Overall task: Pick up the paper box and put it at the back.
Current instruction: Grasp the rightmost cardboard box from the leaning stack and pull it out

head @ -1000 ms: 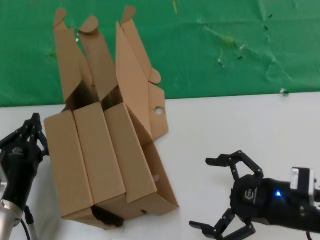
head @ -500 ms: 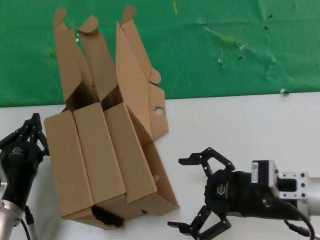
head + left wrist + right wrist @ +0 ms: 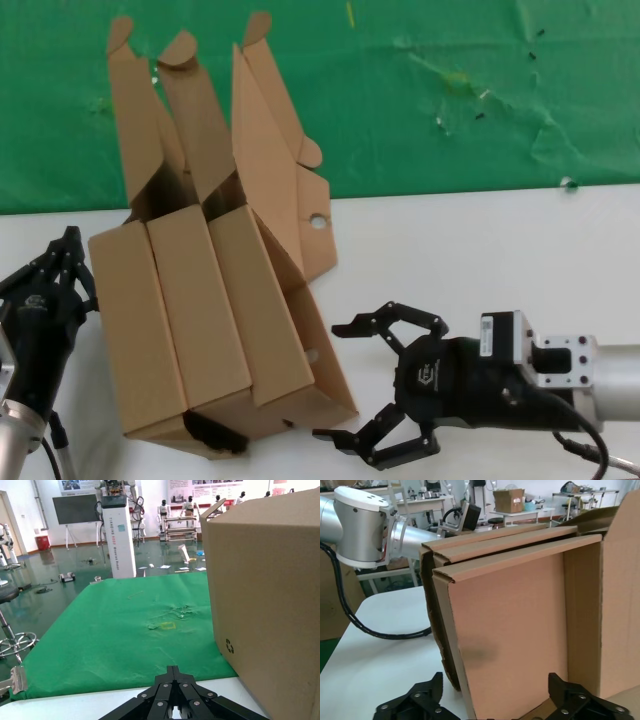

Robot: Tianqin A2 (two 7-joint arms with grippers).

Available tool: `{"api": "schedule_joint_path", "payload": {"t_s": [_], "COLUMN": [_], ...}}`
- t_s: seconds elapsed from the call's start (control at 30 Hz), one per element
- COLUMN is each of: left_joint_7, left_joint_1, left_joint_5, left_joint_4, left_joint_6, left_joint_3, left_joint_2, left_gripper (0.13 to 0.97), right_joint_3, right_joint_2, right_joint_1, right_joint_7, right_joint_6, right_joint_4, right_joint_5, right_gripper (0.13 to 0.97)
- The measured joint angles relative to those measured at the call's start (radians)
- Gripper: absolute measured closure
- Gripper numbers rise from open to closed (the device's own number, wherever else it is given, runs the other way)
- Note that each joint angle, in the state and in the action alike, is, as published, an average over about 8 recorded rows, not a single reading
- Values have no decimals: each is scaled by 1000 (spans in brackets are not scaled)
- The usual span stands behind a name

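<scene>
Approach step: the right claw [image 3: 372, 385] hangs spread wide beside the paper box [image 3: 300, 330] on the white surface [image 3: 480, 240]. Next: close around its near wall. Left claw [image 3: 60, 265] waits, fingers together.

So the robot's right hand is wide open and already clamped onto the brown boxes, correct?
Not quite. The right hand is wide open, but it has not clamped anything: the head view shows it beside the near end of the paper box, fingers spread and apart from the cardboard.
</scene>
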Motion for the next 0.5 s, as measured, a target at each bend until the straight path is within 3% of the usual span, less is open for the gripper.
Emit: {"api": "schedule_joint_path", "payload": {"t_s": [0.33, 0.5], "left_joint_7": [0, 0], "left_joint_1": [0, 0], "left_joint_5": [0, 0], "left_joint_4": [0, 0], "left_joint_6": [0, 0], "left_joint_3": [0, 0], "left_joint_2": [0, 0], "left_gripper": [954, 954], "right_joint_3": [-47, -61], "right_joint_2": [-10, -11], "right_joint_1": [37, 44], "right_joint_7": [34, 43], "right_joint_6": [-16, -22], "right_joint_4": [-6, -6], "right_joint_5": [-30, -38], "right_gripper": [436, 576]}}
